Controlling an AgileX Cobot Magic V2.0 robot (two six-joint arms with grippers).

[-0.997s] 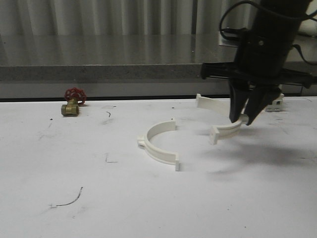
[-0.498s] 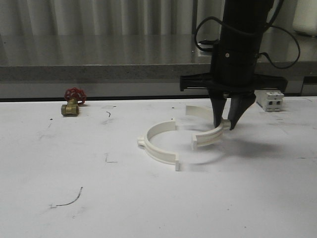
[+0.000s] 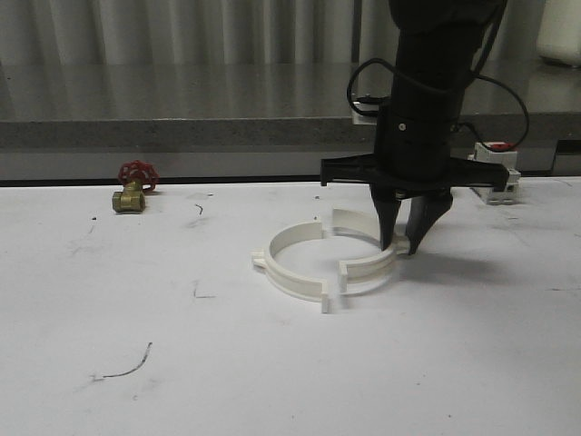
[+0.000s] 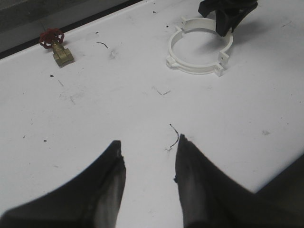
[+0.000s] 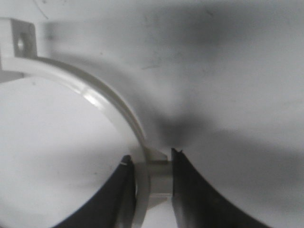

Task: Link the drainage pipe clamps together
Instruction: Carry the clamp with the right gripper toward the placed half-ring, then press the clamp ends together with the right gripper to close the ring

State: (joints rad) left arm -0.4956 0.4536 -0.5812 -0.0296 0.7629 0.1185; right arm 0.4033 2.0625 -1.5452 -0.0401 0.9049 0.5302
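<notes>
White tabletop, scuffed with dark marks, runs back to a grey ledge and pale curtain. From the front, the right gripper (image 3: pixel 403 243) stands upright over the right clamp half (image 3: pixel 372 264), its fingers closed on the band's outer lug. Over the last second this half has been carried leftward and down toward the table, from well apart to just beside the left clamp half (image 3: pixel 289 263), which has not moved. The near tabs now almost meet, with a narrow gap between them; the far tabs look close too, so the ring is nearly shut but probably not yet seated. A brass valve (image 3: pixel 133 189) with a red wheel sits far left, and a white breaker (image 3: pixel 495 178) is behind the arm.

From the left wrist, the left gripper (image 4: pixel 148 164) hangs spread and empty above bare table, well away from the two halves (image 4: pixel 199 52), which read as a near-complete white ring by the other arm.

From the right wrist, the dark fingers (image 5: pixel 183 185) pinch a squared lug on the thin, smooth, glossy white band, which curves away to a flat tab with a hole.
</notes>
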